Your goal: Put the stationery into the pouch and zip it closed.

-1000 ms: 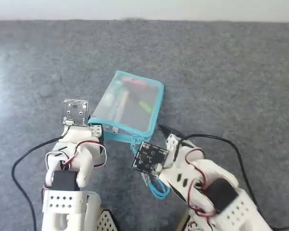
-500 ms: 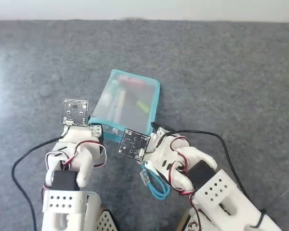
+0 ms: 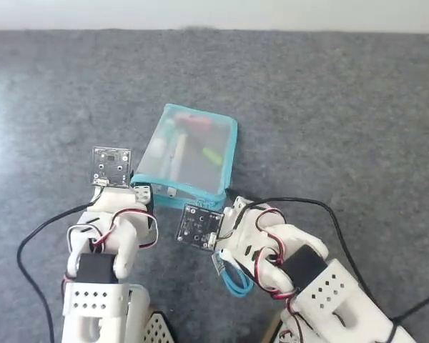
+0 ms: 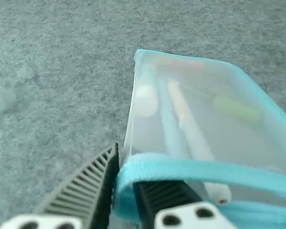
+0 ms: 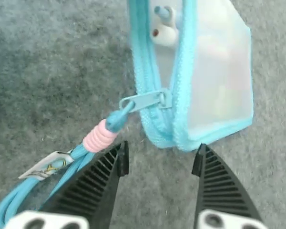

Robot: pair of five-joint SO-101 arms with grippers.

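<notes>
Right hand (image 5: 161, 151) back from one pouch (image 3: 193, 153), left hand (image 4: 126, 177) on it.

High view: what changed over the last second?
The right gripper swung left along the near edge of the pouch, toward the left gripper, and the pouch shifted slightly away. It is open, short of the zip pull. The left gripper stayed shut on the pouch's corner.

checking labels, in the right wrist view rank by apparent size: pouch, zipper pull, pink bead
1. pouch, clearly largest
2. zipper pull and pink bead look about alike, too close to rank
</notes>
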